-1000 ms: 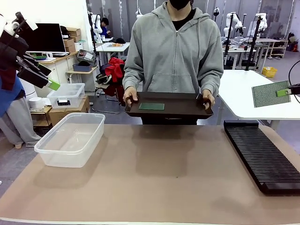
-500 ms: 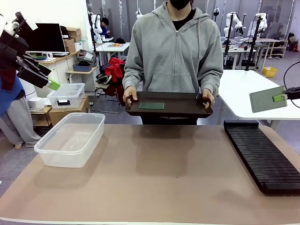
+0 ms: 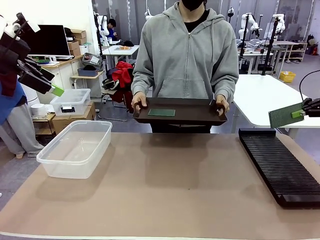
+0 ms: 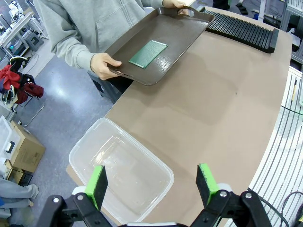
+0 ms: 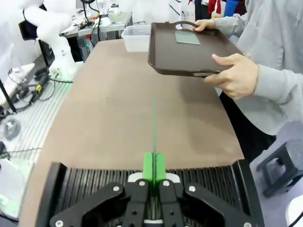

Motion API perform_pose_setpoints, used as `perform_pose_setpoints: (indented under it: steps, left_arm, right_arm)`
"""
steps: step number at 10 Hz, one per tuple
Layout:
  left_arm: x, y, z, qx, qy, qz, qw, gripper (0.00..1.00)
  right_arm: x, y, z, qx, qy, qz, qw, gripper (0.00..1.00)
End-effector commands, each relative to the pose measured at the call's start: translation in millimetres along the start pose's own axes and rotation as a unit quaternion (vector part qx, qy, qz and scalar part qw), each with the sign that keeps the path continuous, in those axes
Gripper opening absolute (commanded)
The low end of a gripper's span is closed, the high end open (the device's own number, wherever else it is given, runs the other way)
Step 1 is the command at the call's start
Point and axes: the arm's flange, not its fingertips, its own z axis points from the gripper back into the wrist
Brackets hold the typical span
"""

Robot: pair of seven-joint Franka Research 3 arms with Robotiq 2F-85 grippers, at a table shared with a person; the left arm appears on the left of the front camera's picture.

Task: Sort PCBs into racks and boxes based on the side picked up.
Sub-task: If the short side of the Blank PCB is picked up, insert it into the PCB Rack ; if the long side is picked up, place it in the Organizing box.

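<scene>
Brown tabletop [image 3: 175, 185], clear tub [image 3: 65, 167] left, black rack [image 3: 277, 165] right, person's tray [image 3: 195, 111] beyond

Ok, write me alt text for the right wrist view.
The right gripper is shut on a green PCB, seen edge-on as a thin line, above the black slotted rack. Across the brown table, a person holds a dark tray bearing another PCB, with a clear tub beyond.

White table [image 3: 260, 95], grey floor [image 3: 12, 172]
</scene>
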Motion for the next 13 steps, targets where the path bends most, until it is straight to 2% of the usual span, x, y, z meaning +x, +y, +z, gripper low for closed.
perform_pose_setpoints:
  steps: [1, 3, 7, 8, 9, 13]
  left_arm:
    - [-1.5, -0.1, -0.8, -0.004, 0.004, 0.0, 1.0, 1.0]
    - [-1.5, -0.1, -0.8, -0.004, 0.004, 0.0, 1.0, 1.0]
    - [-1.5, -0.1, -0.8, -0.004, 0.004, 0.0, 1.0, 1.0]
    - [-1.5, -0.1, -0.8, -0.004, 0.004, 0.0, 1.0, 1.0]
    - [-1.5, -0.1, -0.8, -0.004, 0.004, 0.0, 1.0, 1.0]
    - [-1.5, -0.1, -0.8, -0.004, 0.004, 0.0, 1.0, 1.0]
  right_arm:
    - [-19.6, -19.3, -0.8, -0.015, -0.004, 0.028, 0.999, 0.02]
    - [-39.9, -30.9, -12.0, -0.044, 0.0, 0.031, 0.999, 0.02]
    - [-62.6, -60.1, -24.6, -0.059, 0.04, 0.029, 0.997, 0.02]
    - [-63.9, -64.8, -28.3, -0.059, 0.038, 0.015, 0.997, 0.02]
    - [-60.9, -48.8, -23.1, -0.052, 0.027, 0.019, 0.998, 0.02]
    - [-60.9, -48.8, -23.1, -0.052, 0.027, 0.019, 0.998, 0.02]
